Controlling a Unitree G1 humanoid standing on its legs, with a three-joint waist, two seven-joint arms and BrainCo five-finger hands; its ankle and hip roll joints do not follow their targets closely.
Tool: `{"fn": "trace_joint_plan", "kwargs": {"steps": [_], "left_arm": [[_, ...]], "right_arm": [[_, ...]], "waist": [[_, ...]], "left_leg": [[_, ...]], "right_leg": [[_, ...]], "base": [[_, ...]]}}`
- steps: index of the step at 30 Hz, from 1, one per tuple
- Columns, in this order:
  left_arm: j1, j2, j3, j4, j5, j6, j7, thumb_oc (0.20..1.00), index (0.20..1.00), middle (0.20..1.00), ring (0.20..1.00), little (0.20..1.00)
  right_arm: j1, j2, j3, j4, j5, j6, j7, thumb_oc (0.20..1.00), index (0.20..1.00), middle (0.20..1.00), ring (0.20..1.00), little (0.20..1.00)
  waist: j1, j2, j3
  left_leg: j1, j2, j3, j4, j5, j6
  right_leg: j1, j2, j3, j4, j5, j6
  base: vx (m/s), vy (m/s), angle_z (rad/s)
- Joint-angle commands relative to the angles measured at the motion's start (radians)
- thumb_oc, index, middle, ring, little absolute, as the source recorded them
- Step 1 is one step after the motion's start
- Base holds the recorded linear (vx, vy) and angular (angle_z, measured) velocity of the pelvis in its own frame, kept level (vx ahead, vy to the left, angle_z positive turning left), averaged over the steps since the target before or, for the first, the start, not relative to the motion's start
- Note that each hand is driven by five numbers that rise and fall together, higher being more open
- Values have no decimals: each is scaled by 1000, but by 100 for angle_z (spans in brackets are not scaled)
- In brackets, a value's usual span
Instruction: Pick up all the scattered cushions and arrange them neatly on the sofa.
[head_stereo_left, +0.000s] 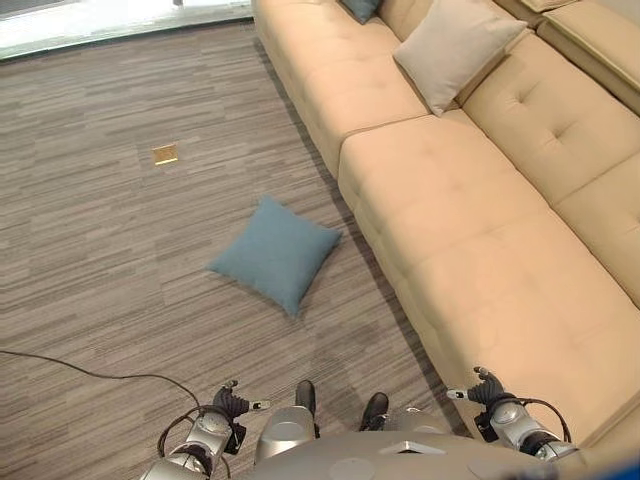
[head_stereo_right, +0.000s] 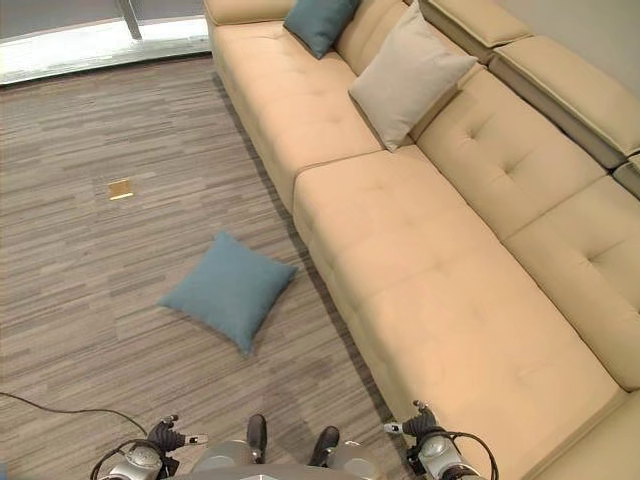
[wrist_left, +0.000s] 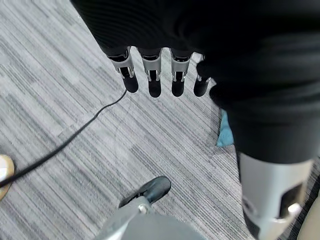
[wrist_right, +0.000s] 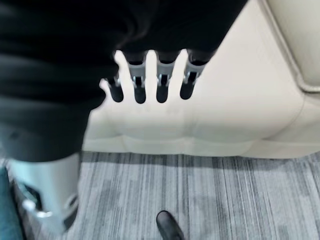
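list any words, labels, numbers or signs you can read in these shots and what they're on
There is no readable text in these views.
Blue cushion on the floor: plain, no label showing.
Beige cushion and second blue cushion on the sofa: plain.
Small brass plate in the floor: no marking that can be made out.
Left hand and right hand: no print visible.

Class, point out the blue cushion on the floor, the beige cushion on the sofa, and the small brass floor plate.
Square blue fabric cushion (head_stereo_left: 277, 253): left eye view, middle of its top face.
Square beige fabric cushion (head_stereo_right: 408, 76): right eye view, centre of its front face.
Small square brass floor plate (head_stereo_left: 165, 154): left eye view, its centre.
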Motion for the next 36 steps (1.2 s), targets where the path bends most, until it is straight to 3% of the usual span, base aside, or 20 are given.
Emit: {"fn": "trace_joint_plan", "kwargs": {"steps": [1, 2, 5, 6, 8, 11, 13, 17, 20, 22, 23, 24, 28, 34, 36], "left_arm": [[-51, 34, 14, 26, 13, -12, -1, 1000, 1000, 1000, 1000, 1000], [-55, 39, 15, 27, 12, -12, 0, 1000, 1000, 1000, 1000, 1000], [-47, 41, 15, 28, 4, -20, -2, 1000, 1000, 1000, 1000, 1000], [-47, 41, 15, 28, 4, -20, -2, 1000, 1000, 1000, 1000, 1000], [-51, 30, -2, 34, 24, -23, -4, 1000, 1000, 1000, 1000, 1000], [-58, 14, -26, 15, 33, -24, -12, 1000, 1000, 1000, 1000, 1000], [-56, 5, -33, 10, 40, -22, -16, 1000, 1000, 1000, 1000, 1000], [-48, 2, -29, 3, 39, -19, -14, 1000, 1000, 1000, 1000, 1000], [-32, 2, -23, 7, 37, -11, -11, 1000, 1000, 1000, 1000, 1000], [-28, 3, -24, 12, 43, -7, -10, 1000, 1000, 1000, 1000, 1000], [-26, 3, -24, 13, 43, -8, -10, 1000, 1000, 1000, 1000, 1000], [-21, -1, -23, 21, 41, -9, -9, 1000, 1000, 1000, 1000, 1000], [-16, -12, -20, 34, 35, -9, -12, 1000, 1000, 1000, 1000, 1000], [-11, 1, -8, 35, 32, -7, -11, 1000, 1000, 1000, 1000, 1000], [-14, 8, 2, 31, 21, -8, -8, 1000, 1000, 1000, 1000, 1000]], "right_arm": [[-19, 1, 33, 6, -35, 9, -4, 1000, 1000, 1000, 1000, 1000], [-21, 3, 36, 7, -38, 9, -5, 1000, 1000, 1000, 1000, 1000], [-14, 0, 40, 11, -37, 6, -2, 1000, 1000, 1000, 1000, 1000], [-14, 0, 40, 11, -37, 6, -2, 1000, 1000, 1000, 1000, 1000], [10, -6, 24, 13, -23, 2, -1, 1000, 1000, 1000, 1000, 1000], [33, -24, 8, 19, -12, 5, -4, 1000, 1000, 1000, 1000, 1000], [29, -33, 7, 18, -13, 6, -4, 1000, 1000, 1000, 1000, 1000], [33, -37, 8, 13, -9, 8, 1, 1000, 1000, 1000, 1000, 1000], [37, -38, 4, 19, -11, 16, 3, 1000, 1000, 1000, 1000, 1000], [38, -38, 0, 22, -14, 15, -2, 1000, 1000, 1000, 1000, 1000], [37, -37, 2, 22, -15, 15, -1, 1000, 1000, 1000, 1000, 1000], [34, -38, 5, 24, -21, 12, -4, 1000, 1000, 1000, 1000, 1000], [31, -33, 9, 32, -34, 16, -1, 1000, 1000, 1000, 1000, 1000], [26, -15, 19, 33, -51, 19, 2, 1000, 1000, 1000, 1000, 1000], [13, -5, 22, 27, -50, 22, 5, 1000, 1000, 1000, 1000, 1000]], "waist": [[-6, -25, 8], [-5, -24, 16], [-25, -31, 19], [-26, -30, 20], [-54, -32, 19], [-74, -34, 14], [-78, -40, 15], [-85, -54, 6], [-92, -58, -18], [-90, -58, -24], [-88, -55, -24], [-76, -36, -21], [-59, -27, -18], [-46, -31, -35], [-37, -28, -29]], "left_leg": [[-32, -13, -78, 40, -78, -46], [-27, -14, -76, 40, -79, -41], [8, -52, -103, 24, -84, -32], [9, -51, -103, 24, -85, -32], [15, -66, -126, 46, -107, -41], [-25, -81, -129, 177, -155, -76], [-63, -78, -121, 342, -164, -100], [-79, -22, -62, 526, -174, -84], [-79, 45, -24, 434, -182, -74], [-73, 60, -28, 332, -186, -82], [-70, 56, -41, 280, -171, -89], [-78, 49, -97, 152, -90, -120], [-100, 40, -141, 104, -54, -120], [-58, 31, -105, 66, -55, -88], [-38, 18, -88, 48, -57, -69]], "right_leg": [[-49, -5, 163, -55, 91, 90], [-67, -4, 168, -25, 91, 90], [-121, 95, 232, -44, 86, 83], [-120, 95, 231, -44, 85, 83], [-92, 127, 303, -87, 77, 69], [-51, 122, 321, -123, 92, 58], [-21, 113, 326, -141, 99, 43], [1, 91, 324, -166, 103, 29], [18, 71, 306, -185, 95, 38], [26, 65, 296, -189, 88, 46], [31, 66, 297, -190, 86, 48], [45, 80, 303, -192, 71, 49], [61, 85, 327, -188, 63, 57], [46, 52, 359, -167, 77, 90], [16, 36, 363, -98, 80, 106]], "base": [[-38, 266, -6], [17, 245, -9], [144, 79, -15], [186, 21, 11], [158, -21, 62], [146, -61, 120], [107, -18, 28], [50, 1, 9], [100, 49, 18], [95, 69, 16], [146, 183, 4], [143, 204, -5], [111, 173, -15], [83, 206, -28], [28, 237, -58]]}}
